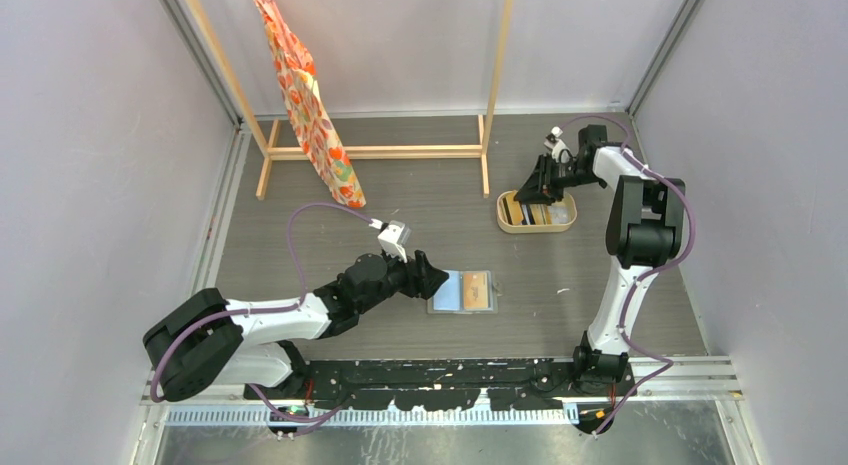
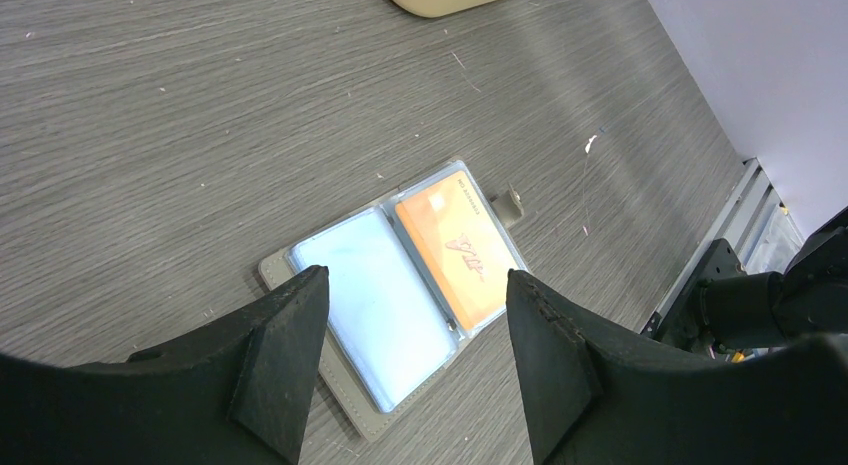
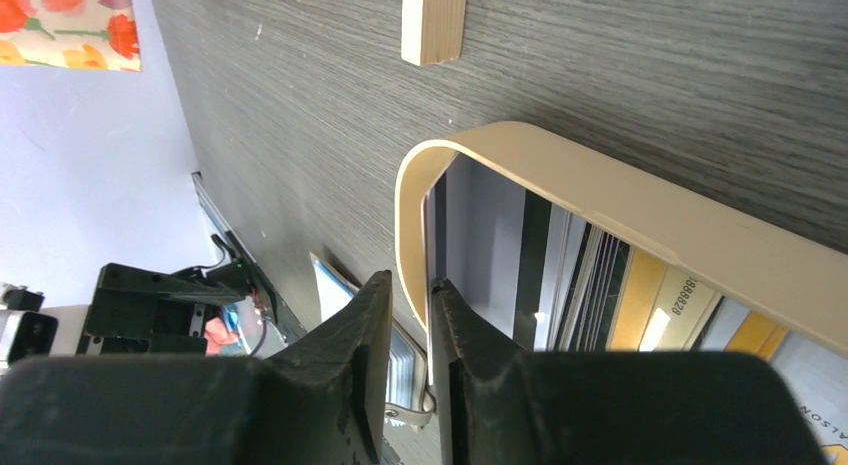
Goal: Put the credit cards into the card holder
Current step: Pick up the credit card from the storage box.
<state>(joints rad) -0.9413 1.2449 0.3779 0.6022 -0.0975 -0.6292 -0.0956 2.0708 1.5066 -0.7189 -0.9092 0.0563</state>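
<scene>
Pinch 1 thin, stiff, slick card (image 3: pixel 640 305) by its raised edge, just right of right pincer (image 3: pixel 410 285), nearly closed, hold unclear; slot into holder (image 2: pixel 375 305) beneath wide-spread left pincer (image 2: pixel 415 285).

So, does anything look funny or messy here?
Not really: the right gripper is over the inside of the beige tray, one finger on each side of a thin card's raised edge. The card holder lies open and flat, with one orange card tucked in.
</scene>
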